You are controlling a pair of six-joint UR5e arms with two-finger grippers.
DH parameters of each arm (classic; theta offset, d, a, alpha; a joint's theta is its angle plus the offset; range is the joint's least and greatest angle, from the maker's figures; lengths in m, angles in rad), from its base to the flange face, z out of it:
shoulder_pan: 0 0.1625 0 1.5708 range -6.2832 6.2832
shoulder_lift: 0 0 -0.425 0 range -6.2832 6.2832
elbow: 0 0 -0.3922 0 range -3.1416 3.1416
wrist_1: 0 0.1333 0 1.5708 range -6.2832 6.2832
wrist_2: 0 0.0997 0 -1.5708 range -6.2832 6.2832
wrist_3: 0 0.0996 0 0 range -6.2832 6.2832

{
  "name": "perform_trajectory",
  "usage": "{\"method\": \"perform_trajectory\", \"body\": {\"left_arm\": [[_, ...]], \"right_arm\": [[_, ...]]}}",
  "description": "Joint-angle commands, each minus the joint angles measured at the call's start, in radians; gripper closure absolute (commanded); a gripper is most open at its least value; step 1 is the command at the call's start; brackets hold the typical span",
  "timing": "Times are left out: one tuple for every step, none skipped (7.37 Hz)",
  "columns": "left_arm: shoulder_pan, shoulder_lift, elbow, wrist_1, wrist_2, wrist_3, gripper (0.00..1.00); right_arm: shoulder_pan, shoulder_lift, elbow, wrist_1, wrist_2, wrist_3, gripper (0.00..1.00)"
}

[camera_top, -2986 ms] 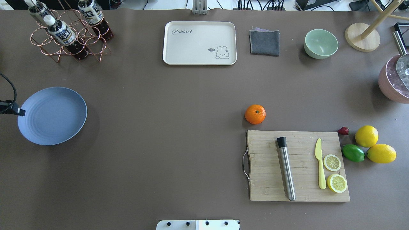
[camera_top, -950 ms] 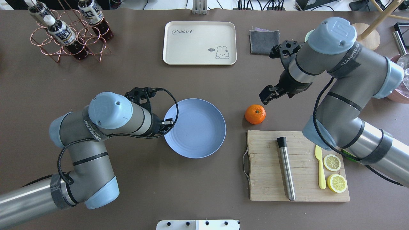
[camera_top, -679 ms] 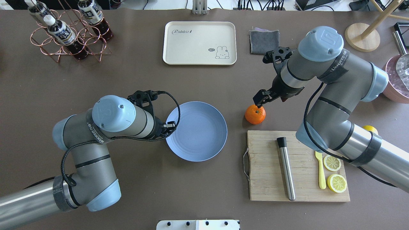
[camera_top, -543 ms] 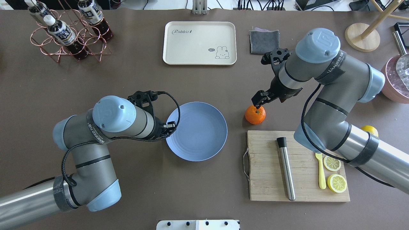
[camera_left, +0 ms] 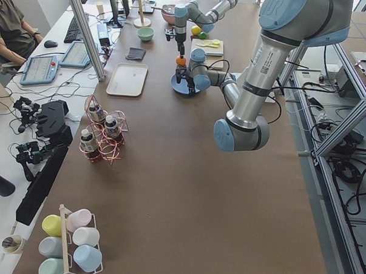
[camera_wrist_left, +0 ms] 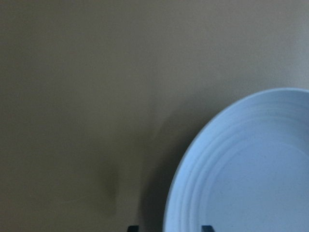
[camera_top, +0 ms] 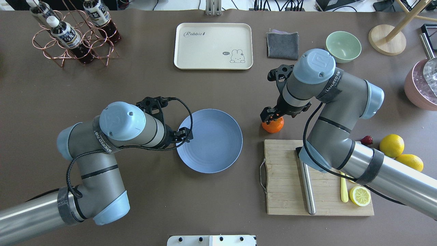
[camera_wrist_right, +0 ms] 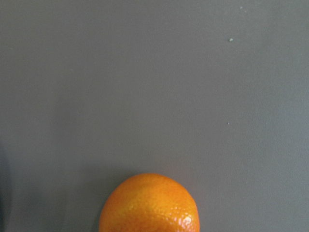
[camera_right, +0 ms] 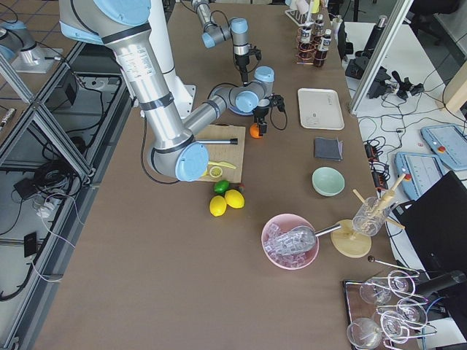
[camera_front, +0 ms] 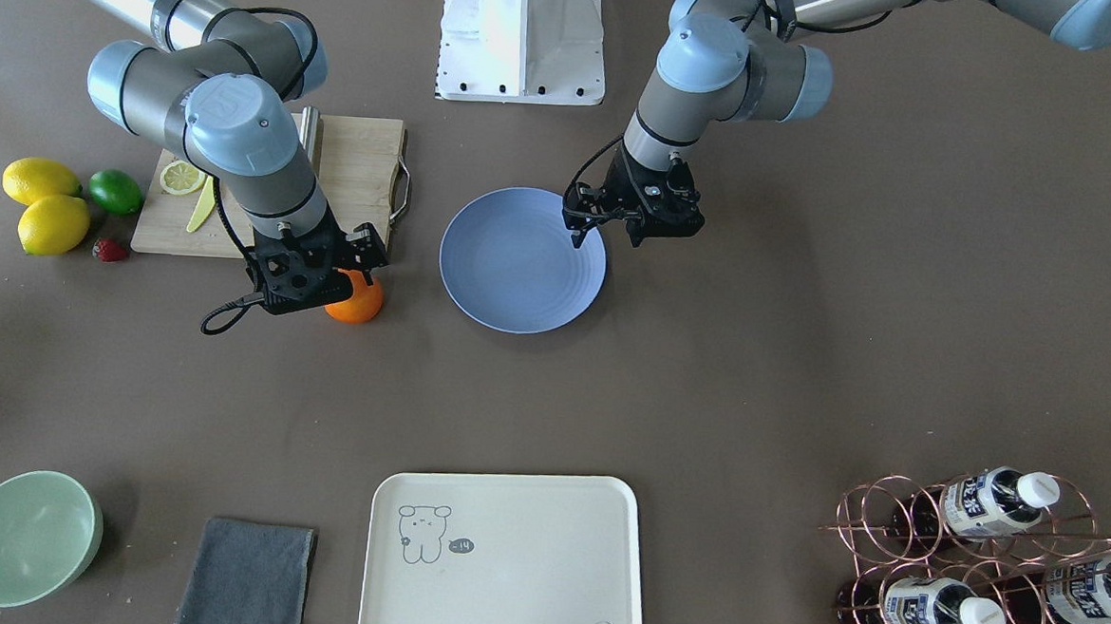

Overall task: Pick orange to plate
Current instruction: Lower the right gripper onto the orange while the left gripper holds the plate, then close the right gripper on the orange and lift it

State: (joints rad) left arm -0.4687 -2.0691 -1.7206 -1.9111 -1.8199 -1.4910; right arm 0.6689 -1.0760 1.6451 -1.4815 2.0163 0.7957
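The orange (camera_top: pixel 275 127) lies on the brown table just beyond the cutting board's far left corner. My right gripper (camera_top: pixel 272 118) hangs over its top, open, fingers still above the fruit. The right wrist view shows the orange (camera_wrist_right: pixel 149 205) at the bottom centre and no fingers. The periwinkle plate (camera_top: pixel 218 143) lies flat at the table's middle, left of the orange. My left gripper (camera_top: pixel 185 134) is at the plate's left rim, open, one fingertip on each side of the rim (camera_wrist_left: pixel 178 193). From the front, the orange (camera_front: pixel 360 307) is half hidden by the right gripper (camera_front: pixel 340 277).
A wooden cutting board (camera_top: pixel 283 177) near the orange carries a steel muddler (camera_top: pixel 307 189), a yellow knife (camera_top: pixel 343 189) and a lemon slice (camera_top: pixel 360 195). Lemons (camera_top: pixel 391 145) and a strawberry (camera_top: pixel 367 139) lie to its right. Cream tray (camera_top: pixel 213 46), grey cloth (camera_top: pixel 282 44), green bowl (camera_top: pixel 343 46) and bottle rack (camera_top: pixel 73 34) line the far edge.
The left arm brought the plate from the table's left side to the middle, then held still. The right gripper moved down and left from out of the top view to directly over the orange.
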Motion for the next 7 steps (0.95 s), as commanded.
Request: {"method": "perform_trajectory", "body": {"left_arm": [[-0.001, 0.0, -0.002, 0.001, 0.001, 0.0, 0.03], [-0.001, 0.0, -0.002, 0.001, 0.001, -0.002, 0.03], [-0.001, 0.0, -0.002, 0.001, 0.001, -0.003, 0.03], [-0.001, 0.001, -0.002, 0.001, 0.001, -0.003, 0.03], [-0.002, 0.003, -0.002, 0.001, 0.001, -0.003, 0.03], [-0.002, 0.003, -0.002, 0.001, 0.001, -0.003, 0.03], [-0.004, 0.003, -0.002, 0.001, 0.001, -0.003, 0.03]], "right_arm": [[-0.014, 0.011, -0.013, 0.001, -0.008, 0.005, 0.05], [-0.015, 0.016, -0.016, 0.007, -0.007, 0.022, 0.05], [-0.028, 0.016, -0.028, 0.021, -0.008, 0.034, 0.06], [-0.034, 0.014, -0.049, 0.061, -0.008, 0.037, 0.08], [-0.037, 0.016, -0.053, 0.064, -0.008, 0.04, 0.15], [-0.037, 0.016, -0.05, 0.064, -0.008, 0.04, 0.59], [-0.035, 0.016, -0.047, 0.064, -0.007, 0.036, 1.0]]}}
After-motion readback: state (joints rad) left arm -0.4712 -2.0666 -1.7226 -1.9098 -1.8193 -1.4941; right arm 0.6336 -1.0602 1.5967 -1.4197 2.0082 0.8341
